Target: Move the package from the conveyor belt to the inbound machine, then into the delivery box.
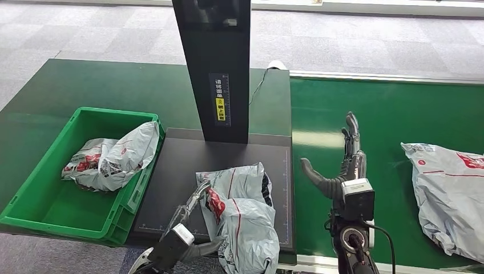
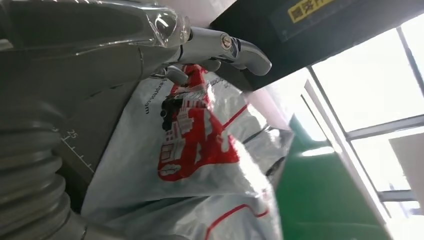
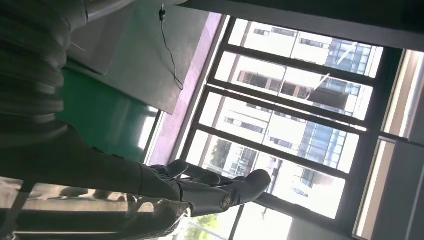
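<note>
A grey plastic package [image 1: 242, 220] with red print lies on the black platform [image 1: 171, 177] of the inbound machine. My left hand [image 1: 191, 220] is open at its left edge, fingers [image 2: 220, 47] over the top and the thumb below; the left wrist view shows the package [image 2: 195, 145] filling the space under the fingers. My right hand [image 1: 342, 165] is held upright over the green conveyor belt [image 1: 376, 114], fingers [image 3: 220, 187] apart and holding nothing. The green delivery box [image 1: 34, 200] stands to the left of the platform.
Inside the box lies another grey package [image 1: 111, 157]. A third package [image 1: 451, 194] rests on the belt at the far right. The machine's black column [image 1: 214, 68] rises behind the platform, with a thin cable [image 1: 259, 85] beside it.
</note>
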